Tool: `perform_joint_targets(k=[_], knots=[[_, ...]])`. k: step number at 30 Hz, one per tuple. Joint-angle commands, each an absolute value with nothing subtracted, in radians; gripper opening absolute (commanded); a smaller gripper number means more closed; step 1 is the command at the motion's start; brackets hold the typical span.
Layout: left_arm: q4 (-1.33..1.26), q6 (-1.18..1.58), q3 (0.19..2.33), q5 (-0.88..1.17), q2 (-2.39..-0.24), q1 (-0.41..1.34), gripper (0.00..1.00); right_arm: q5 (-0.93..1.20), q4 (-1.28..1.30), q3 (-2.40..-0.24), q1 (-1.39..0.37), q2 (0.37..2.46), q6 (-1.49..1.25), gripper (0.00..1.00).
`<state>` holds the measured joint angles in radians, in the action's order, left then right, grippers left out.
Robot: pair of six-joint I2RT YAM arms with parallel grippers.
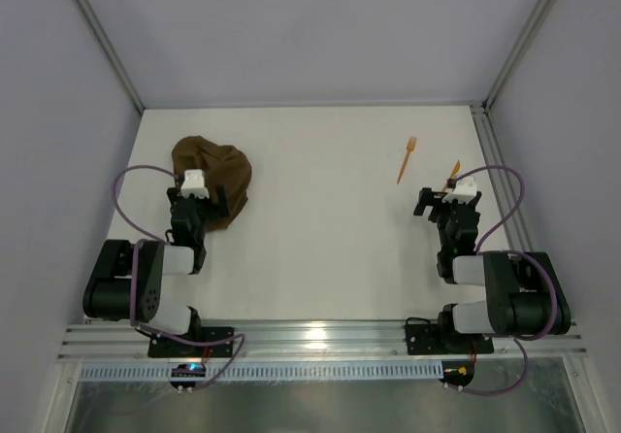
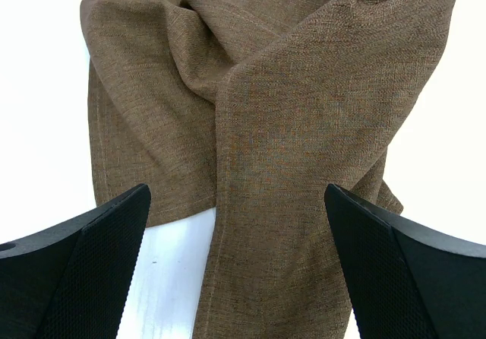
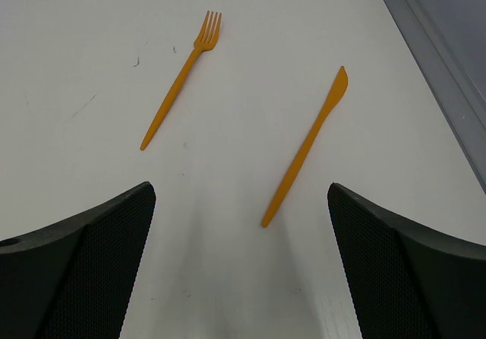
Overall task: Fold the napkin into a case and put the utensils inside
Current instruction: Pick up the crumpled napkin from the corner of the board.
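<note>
White tabletop (image 1: 320,249), with crumpled napkin (image 1: 229,175) bunched just ahead of wide-open, empty left gripper (image 2: 237,194); fork (image 3: 182,77) and knife (image 3: 307,145) well apart from it, before equally wide right gripper (image 3: 241,191).

orange fork (image 3: 181,80) and orange knife (image 3: 305,146) lie apart on the white table (image 3: 68,65), ahead of the right gripper's (image 3: 239,267) spread fingers

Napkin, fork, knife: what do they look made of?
Napkin: woven cloth, matte brown. It shows a coarse weave, a stitched hem and soft folds, so maybe linen or a cotton blend. Fork and knife: likely moulded plastic, uniform orange, thin and smooth with little sheen. The one-piece shapes suggest disposable cutlery.
</note>
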<state>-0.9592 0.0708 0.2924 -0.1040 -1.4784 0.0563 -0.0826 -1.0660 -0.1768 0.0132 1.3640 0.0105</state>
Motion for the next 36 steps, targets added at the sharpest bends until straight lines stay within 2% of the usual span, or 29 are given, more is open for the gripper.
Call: perform_joint_targets(k=[1, 4, 6, 8, 9, 10, 12, 13, 15, 17, 20, 24, 26, 27, 30, 36], knots=[[-0.977, 0.066, 0.318, -0.103, -1.468, 0.049, 0.99, -0.08, -1.112, -0.206, 0.012, 1.365, 0.023, 0.99], [-0.977, 0.066, 0.318, -0.101, -1.47, 0.049, 0.99, -0.103, -1.034, -0.222, 0.012, 1.297, 0.012, 1.0], [-0.973, 0.064, 0.319, -0.091, -1.471, 0.048, 0.99, -0.132, -0.801, -0.297, 0.012, 1.203, 0.006, 0.99], [-0.983, 0.064, 0.322, -0.028, -1.465, 0.037, 0.99, -0.143, -0.701, -0.363, 0.012, 1.085, -0.067, 0.99], [-0.939, 0.054, 0.339, -0.003, -1.398, 0.034, 0.99, -0.082, -0.651, -0.382, 0.012, 1.051, -0.075, 0.99], [-0.672, 0.046, 0.45, 0.042, -1.347, 0.035, 0.99, -0.042, -0.622, -0.402, 0.012, 0.993, -0.087, 0.97], [-0.344, -0.027, 0.623, 0.101, -1.251, 0.034, 0.99, 0.058, -0.515, -0.475, 0.012, 0.951, -0.162, 0.9], [-0.088, -0.037, 0.785, 0.129, -1.246, 0.034, 0.99, 0.075, -0.465, -0.504, 0.002, 0.939, -0.184, 0.87], [0.157, -0.096, 0.924, 0.204, -1.256, 0.035, 0.99, 0.075, -0.331, -0.59, -0.046, 0.92, -0.215, 0.81], [0.435, -0.159, 1.062, 0.212, -1.304, 0.038, 0.99, 0.032, -0.249, -0.656, -0.151, 0.916, -0.198, 0.8], [0.648, -0.215, 1.143, 0.157, -1.419, 0.04, 0.99, -0.064, -0.132, -0.712, -0.286, 0.928, -0.169, 0.8], [0.678, -0.239, 1.132, 0.109, -1.551, 0.046, 0.99, 0.023, -0.042, -0.752, -0.354, 0.991, -0.216, 0.8], [0.683, -0.253, 1.126, 0.083, -1.592, 0.066, 0.96, 0.026, -0.02, -0.765, -0.382, 1.008, -0.219, 0.8], [0.674, -0.256, 1.112, 0.068, -1.6, 0.075, 0.9, 0.022, -0.011, -0.765, -0.409, 1.02, -0.222, 0.8], [0.649, -0.275, 1.082, 0.022, -1.617, 0.109, 0.83, 0.031, -0.009, -0.764, -0.451, 1.035, -0.229, 0.8], [0.62, -0.308, 0.997, 0.014, -1.644, 0.12, 0.8, 0.038, -0.008, -0.758, -0.488, 1.077, -0.221, 0.8]])
